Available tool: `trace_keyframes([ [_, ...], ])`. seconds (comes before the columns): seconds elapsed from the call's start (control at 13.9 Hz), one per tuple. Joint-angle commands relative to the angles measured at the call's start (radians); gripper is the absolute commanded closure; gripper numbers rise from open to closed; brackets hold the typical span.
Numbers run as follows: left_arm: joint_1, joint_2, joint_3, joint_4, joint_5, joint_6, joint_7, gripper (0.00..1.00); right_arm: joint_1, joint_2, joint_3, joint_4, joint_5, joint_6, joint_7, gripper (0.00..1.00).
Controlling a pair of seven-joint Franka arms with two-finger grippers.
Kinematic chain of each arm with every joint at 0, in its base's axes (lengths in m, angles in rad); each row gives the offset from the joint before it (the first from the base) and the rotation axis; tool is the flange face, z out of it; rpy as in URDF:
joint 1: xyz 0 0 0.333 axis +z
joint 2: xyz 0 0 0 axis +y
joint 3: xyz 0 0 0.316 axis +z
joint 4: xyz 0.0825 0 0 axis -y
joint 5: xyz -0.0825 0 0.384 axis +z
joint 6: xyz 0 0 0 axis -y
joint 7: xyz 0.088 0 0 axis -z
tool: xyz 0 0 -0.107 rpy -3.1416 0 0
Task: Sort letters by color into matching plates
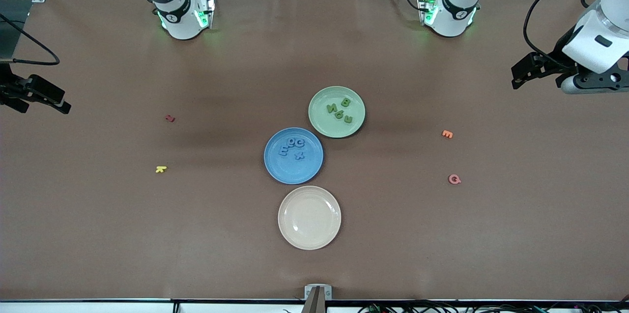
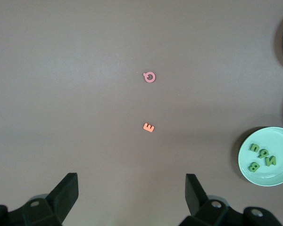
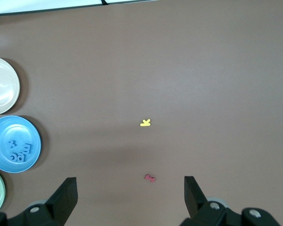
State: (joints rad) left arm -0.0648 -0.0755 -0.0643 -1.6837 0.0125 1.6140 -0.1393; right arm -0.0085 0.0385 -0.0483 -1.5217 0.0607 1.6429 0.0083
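The blue plate (image 1: 290, 174) holds several blue letters (image 1: 296, 143). The pale green plate (image 1: 322, 124) beside it holds several dark green letters (image 1: 345, 102). The cream plate (image 1: 309, 217) lies bare, nearest the front camera. A red letter (image 1: 170, 118) and a yellow letter (image 1: 160, 169) lie toward the right arm's end. An orange letter (image 1: 446, 133) and a pink letter (image 1: 454, 179) lie toward the left arm's end. My left gripper (image 2: 132, 188) is open and empty, high over the table's left-arm end (image 1: 522, 73). My right gripper (image 3: 130, 190) is open and empty, over the right-arm end (image 1: 54, 99).
The left wrist view shows the pink letter (image 2: 150, 77), the orange letter (image 2: 149, 127) and the green plate (image 2: 279, 141). The right wrist view shows the yellow letter (image 3: 145, 123), the red letter (image 3: 150, 178), the blue plate (image 3: 9, 129) and the cream plate (image 3: 2, 84).
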Motion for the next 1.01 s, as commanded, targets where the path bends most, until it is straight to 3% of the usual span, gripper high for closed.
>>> trace_keyframes([
  [0.0, 0.000, 0.003, 0.000, 0.029, 0.000, -0.016, 0.006, 0.00, -0.030, 0.003, 0.031, 0.017, -0.012, -0.009, -0.002, 0.00],
  [0.94, -0.001, 0.011, 0.000, 0.039, 0.001, -0.016, 0.004, 0.00, -0.047, 0.000, 0.045, 0.040, -0.041, -0.005, 0.002, 0.00],
])
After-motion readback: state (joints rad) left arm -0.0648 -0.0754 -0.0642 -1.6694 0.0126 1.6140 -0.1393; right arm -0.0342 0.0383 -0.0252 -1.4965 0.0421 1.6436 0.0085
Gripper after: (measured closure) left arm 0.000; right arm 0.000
